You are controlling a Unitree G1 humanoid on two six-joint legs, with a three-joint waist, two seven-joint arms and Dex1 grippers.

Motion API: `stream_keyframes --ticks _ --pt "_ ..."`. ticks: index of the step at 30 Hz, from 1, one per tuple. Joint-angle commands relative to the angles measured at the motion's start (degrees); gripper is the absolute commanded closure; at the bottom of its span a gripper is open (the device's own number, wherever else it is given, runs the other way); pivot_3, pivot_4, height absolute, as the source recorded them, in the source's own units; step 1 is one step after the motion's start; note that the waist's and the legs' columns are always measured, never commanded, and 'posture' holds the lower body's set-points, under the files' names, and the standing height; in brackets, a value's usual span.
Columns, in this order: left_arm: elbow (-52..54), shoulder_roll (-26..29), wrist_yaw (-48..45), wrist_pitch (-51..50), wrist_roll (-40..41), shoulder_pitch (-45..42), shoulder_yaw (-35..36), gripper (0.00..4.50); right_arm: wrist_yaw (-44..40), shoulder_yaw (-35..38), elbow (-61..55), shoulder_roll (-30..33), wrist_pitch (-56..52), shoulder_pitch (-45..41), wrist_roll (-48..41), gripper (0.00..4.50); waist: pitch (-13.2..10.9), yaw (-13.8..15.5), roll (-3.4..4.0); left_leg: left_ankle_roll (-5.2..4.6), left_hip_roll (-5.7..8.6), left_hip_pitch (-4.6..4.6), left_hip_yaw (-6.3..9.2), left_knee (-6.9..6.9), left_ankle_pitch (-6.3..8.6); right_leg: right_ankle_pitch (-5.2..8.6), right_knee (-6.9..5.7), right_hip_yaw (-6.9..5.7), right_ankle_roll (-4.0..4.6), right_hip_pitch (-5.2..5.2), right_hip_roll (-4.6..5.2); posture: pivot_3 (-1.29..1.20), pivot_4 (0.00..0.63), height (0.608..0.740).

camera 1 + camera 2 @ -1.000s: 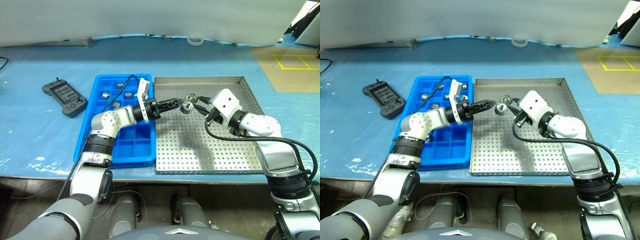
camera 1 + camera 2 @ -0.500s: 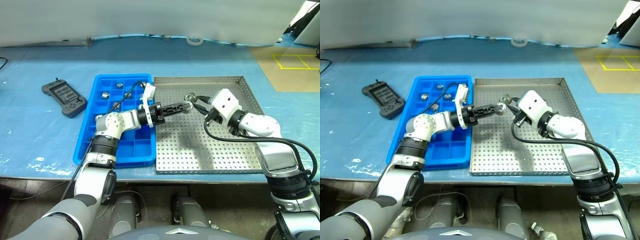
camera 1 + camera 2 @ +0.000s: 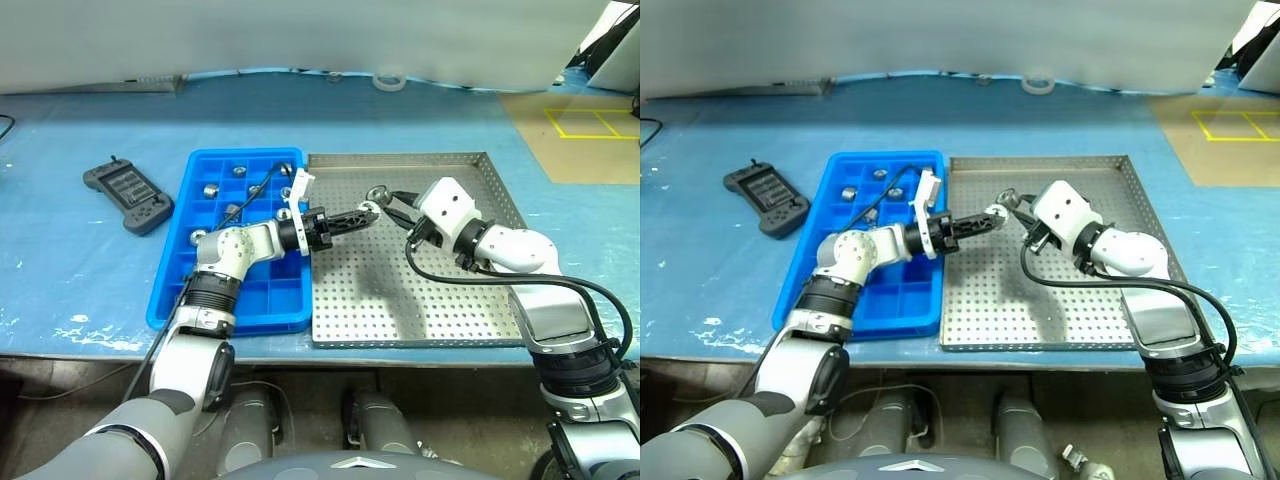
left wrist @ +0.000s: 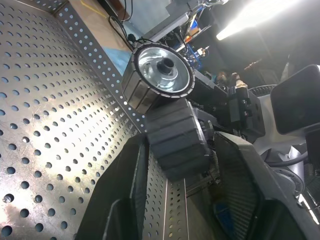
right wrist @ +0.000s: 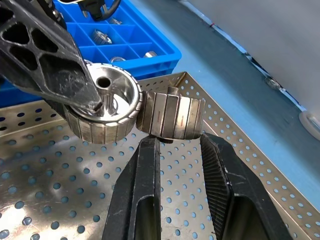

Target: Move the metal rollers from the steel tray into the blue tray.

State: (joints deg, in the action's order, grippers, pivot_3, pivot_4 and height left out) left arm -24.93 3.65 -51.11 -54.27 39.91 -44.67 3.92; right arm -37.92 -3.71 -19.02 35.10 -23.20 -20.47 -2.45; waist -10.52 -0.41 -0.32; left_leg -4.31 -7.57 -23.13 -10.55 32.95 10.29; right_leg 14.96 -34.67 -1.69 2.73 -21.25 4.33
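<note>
Two shiny metal rollers hang in the air over the far middle of the steel tray, one at each gripper. My right gripper is shut on one roller's ribbed end. My left gripper reaches across from the blue tray and is closing on the other roller, with one black finger lying over its face. Several other rollers sit in the blue tray's far compartments.
A dark grey handheld controller lies on the blue table left of the blue tray. A white tape roll sits at the table's far edge. A tan floor area with yellow lines is at the far right.
My left gripper moved a little to the right, up to one roller, and is closing on it. The right arm stayed still, holding the other roller.
</note>
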Motion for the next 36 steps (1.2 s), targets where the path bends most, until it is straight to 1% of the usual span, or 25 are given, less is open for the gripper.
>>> stream_keyframes --ticks 1,7,11,15,16,18,21,24,27,32,36 --pt "0.51 -0.53 -0.99 0.67 1.27 -0.38 1.09 3.27 0.17 0.23 -3.24 -0.09 1.13 -0.97 -0.26 3.71 0.00 -0.01 0.00 0.00 0.00 0.00 0.00 0.00 0.00 0.00 0.00 0.00 0.00 0.00 0.00 -0.25 0.150 0.740" --pt "0.58 0.28 -0.10 1.96 0.33 -0.94 1.53 3.29 0.27 0.17 -3.24 -0.09 1.19 -0.88 -0.21 3.71 0.00 -0.02 0.00 0.00 0.00 0.00 0.00 0.00 0.00 0.00 0.00 0.00 0.00 0.00 0.00 -0.26 0.150 0.740" --pt "2.18 3.18 -0.57 2.80 0.74 -1.64 3.20 3.29 0.36 0.16 -3.01 -0.07 1.19 -1.05 -0.17 3.71 0.00 -0.20 0.00 0.00 -0.01 0.00 0.00 0.00 0.00 0.00 -0.01 0.00 0.00 -0.01 0.00 -0.25 0.150 0.740" --pt "5.99 10.21 -3.58 3.37 2.38 -2.41 6.13 3.29 0.66 0.20 -2.54 -0.09 1.21 -0.78 -0.24 3.71 0.00 -0.51 0.01 0.01 -0.03 0.01 0.00 -0.01 -0.01 0.00 -0.03 0.00 0.00 -0.03 -0.01 -0.24 0.150 0.740" --pt "7.38 12.57 -4.95 3.26 2.91 -2.31 6.60 3.29 0.71 0.17 -2.38 -0.13 1.26 -0.60 -0.24 3.83 -0.01 -0.73 0.01 0.02 -0.05 0.01 0.00 -0.01 -0.01 0.00 -0.03 0.00 0.00 -0.05 -0.03 -0.24 0.150 0.740" --pt "9.79 16.76 -7.37 3.68 3.26 -1.76 6.95 3.29 0.77 0.08 -2.13 -0.19 1.37 -0.30 -0.21 4.47 -0.01 -0.63 0.02 0.08 -0.09 0.02 0.00 -0.09 -0.04 0.00 -0.05 0.00 0.00 -0.10 -0.07 -0.23 0.150 0.740" --pt "13.08 23.43 -10.01 2.38 3.83 -0.55 7.73 3.29 0.73 -0.27 -1.49 -0.39 1.95 -0.12 -0.11 4.47 -0.02 0.02 0.04 0.12 -0.07 0.03 0.00 -0.18 -0.06 0.00 -0.01 -0.05 0.00 -0.08 -0.06 -0.20 0.150 0.740" --pt "15.13 26.67 -10.56 1.39 3.99 0.84 7.30 3.29 0.62 -0.79 -0.51 -0.83 2.51 -0.62 -0.09 4.47 -0.03 0.63 0.04 0.10 -0.02 0.02 0.00 -0.16 -0.04 0.00 0.00 -0.07 0.00 -0.02 -0.01 -0.19 0.150 0.740" --pt "15.79 25.94 -9.41 1.08 3.89 2.13 6.20 3.29 0.57 -1.62 1.08 -1.47 3.56 -1.66 0.21 4.47 -0.03 1.26 0.04 0.12 0.01 0.04 -0.01 -0.14 -0.04 0.00 0.00 -0.05 0.01 0.00 0.02 -0.18 0.150 0.740" --pt "17.50 20.79 -6.42 0.73 4.41 3.38 4.56 3.29 0.47 -2.70 2.85 -2.07 4.71 -3.20 0.80 4.47 -0.02 1.64 0.04 0.22 0.01 0.07 0.00 -0.08 -0.07 0.00 -0.06 -0.05 0.01 0.02 0.02 -0.17 0.150 0.740" --pt "14.98 19.24 -4.41 2.09 4.07 1.69 6.13 3.29 0.58 -2.74 2.76 -1.85 4.88 -2.91 0.90 4.47 -0.02 1.27 0.04 0.18 0.00 0.04 0.00 -0.09 -0.08 0.00 -0.06 -0.04 0.00 -0.02 0.01 -0.19 0.150 0.740"
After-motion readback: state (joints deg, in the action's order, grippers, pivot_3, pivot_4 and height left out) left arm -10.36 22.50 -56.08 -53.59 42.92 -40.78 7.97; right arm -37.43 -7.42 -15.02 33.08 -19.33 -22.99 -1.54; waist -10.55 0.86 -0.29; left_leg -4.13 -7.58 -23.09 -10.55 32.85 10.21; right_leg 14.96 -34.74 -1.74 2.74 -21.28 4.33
